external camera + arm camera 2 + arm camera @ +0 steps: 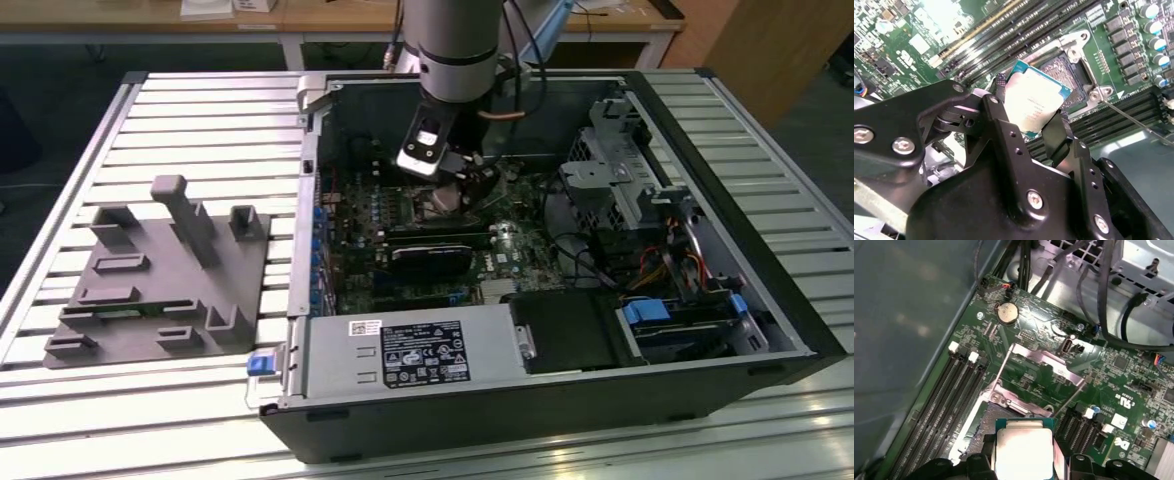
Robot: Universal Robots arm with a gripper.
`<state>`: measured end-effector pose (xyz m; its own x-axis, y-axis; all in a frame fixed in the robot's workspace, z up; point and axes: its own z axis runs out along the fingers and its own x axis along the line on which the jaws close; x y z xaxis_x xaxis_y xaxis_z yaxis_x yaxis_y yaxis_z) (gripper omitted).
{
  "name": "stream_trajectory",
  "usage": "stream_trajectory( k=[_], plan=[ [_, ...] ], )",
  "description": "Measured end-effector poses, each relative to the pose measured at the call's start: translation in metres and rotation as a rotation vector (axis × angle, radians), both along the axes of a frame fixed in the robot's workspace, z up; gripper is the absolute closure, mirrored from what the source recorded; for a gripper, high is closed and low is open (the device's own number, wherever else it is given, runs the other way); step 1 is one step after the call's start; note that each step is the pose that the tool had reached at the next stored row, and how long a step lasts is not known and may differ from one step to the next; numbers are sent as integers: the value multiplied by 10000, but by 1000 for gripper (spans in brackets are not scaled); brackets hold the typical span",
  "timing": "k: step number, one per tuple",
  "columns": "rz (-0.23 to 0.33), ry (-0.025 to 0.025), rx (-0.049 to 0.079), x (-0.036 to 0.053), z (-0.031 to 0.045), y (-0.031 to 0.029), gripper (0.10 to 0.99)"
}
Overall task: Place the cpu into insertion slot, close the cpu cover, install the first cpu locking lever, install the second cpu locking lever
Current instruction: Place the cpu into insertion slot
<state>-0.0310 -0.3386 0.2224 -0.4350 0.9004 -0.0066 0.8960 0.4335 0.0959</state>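
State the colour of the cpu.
Pale silver-grey cpu with a teal border, best seen in the second wrist view.

Nothing can be read. The black label (424,355) on the silver box (334,368) carries white signs and lines — too small to make out — and the cpu (1034,102) bears faint grey lettering, equally illegible.

Both wrist views close over cpu (1034,102)

Chip (1035,102): lower edge was hidden behind the fingers (1004,132).
Socket (1066,70): part was covered by the chip.
Arm (454,40): upper length was cut off, exterior view.
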Motion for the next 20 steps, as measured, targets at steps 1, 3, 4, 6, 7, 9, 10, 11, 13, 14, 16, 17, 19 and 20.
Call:
stream_trajectory(
  k=[1,3,4,6,7,9,10,11,13,14,16,17,19,20],
  plan=[
    [-12,0,0,-2,-1,20,549],
    [-34,0,1,-7,-3,61,549],
    [-46,-1,2,-9,-5,80,549],
    [-74,-1,1,-13,-7,115,549],
    [-103,0,1,-15,-8,127,549],
    [-343,-1,3,-17,-16,129,549],
    [-512,-1,2,-17,-20,129,549],
    [-689,0,0,-17,-24,129,549],
    [-1046,-1,1,-18,-35,129,549],
    [-1220,-1,1,-18,-40,129,549],
    [-1548,-1,2,-19,-50,129,549],
    [-1704,-1,2,-19,-55,129,549],
    [-2024,-1,1,-20,-65,129,549],
    [-2194,-1,1,-20,-69,129,549]
  ],
)
